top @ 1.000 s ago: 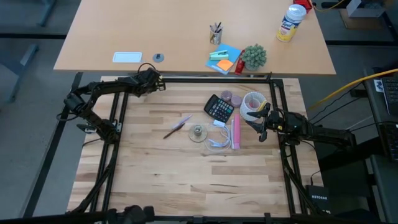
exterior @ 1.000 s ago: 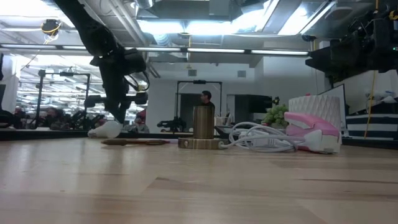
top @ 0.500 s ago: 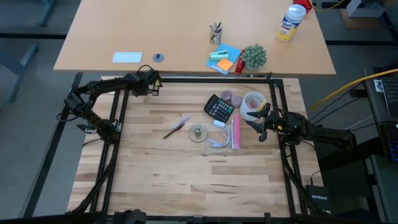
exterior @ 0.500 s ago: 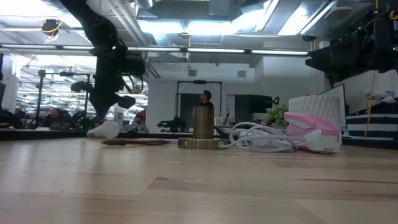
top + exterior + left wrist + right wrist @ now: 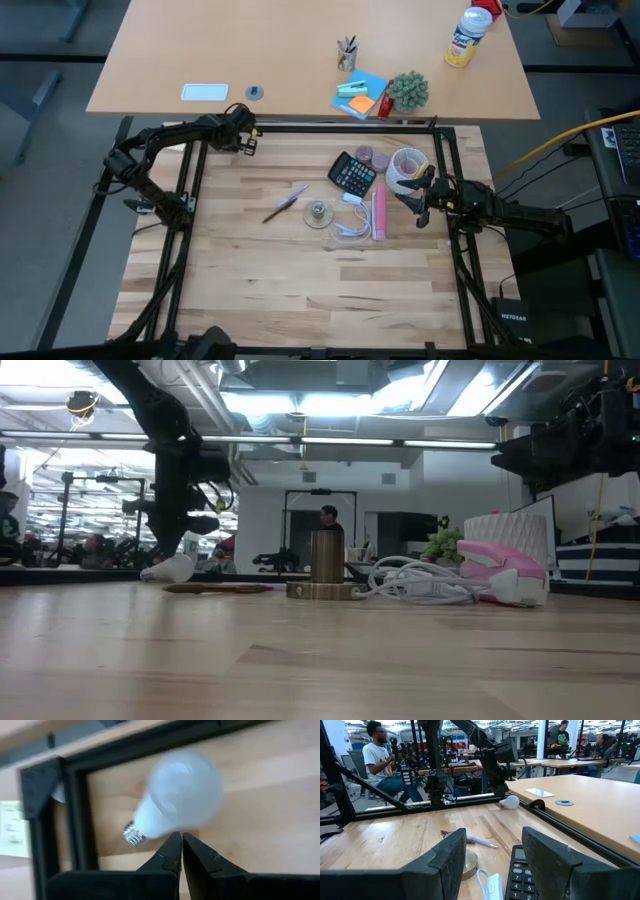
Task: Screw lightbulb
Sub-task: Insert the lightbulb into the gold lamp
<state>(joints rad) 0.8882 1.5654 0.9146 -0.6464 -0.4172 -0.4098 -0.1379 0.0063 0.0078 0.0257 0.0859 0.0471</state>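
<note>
Frosted-white, the lightbulb [image 5: 179,795] lies on its side at the table's far left corner, just ahead of the clenched, empty left gripper [image 5: 179,851], its screw base slanting toward the frame rail, while the spread right gripper [image 5: 420,203] waits well apart.

Left gripper [image 5: 177,851], fingers shut, now sits no higher above the lightbulb [image 5: 176,800] but farther from the calculator [image 5: 352,174].

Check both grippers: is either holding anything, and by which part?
Nothing is held. The left gripper is shut on air just above the lightbulb, which lies on the table at its far-left corner. The right gripper is open and empty near the calculator.
</note>
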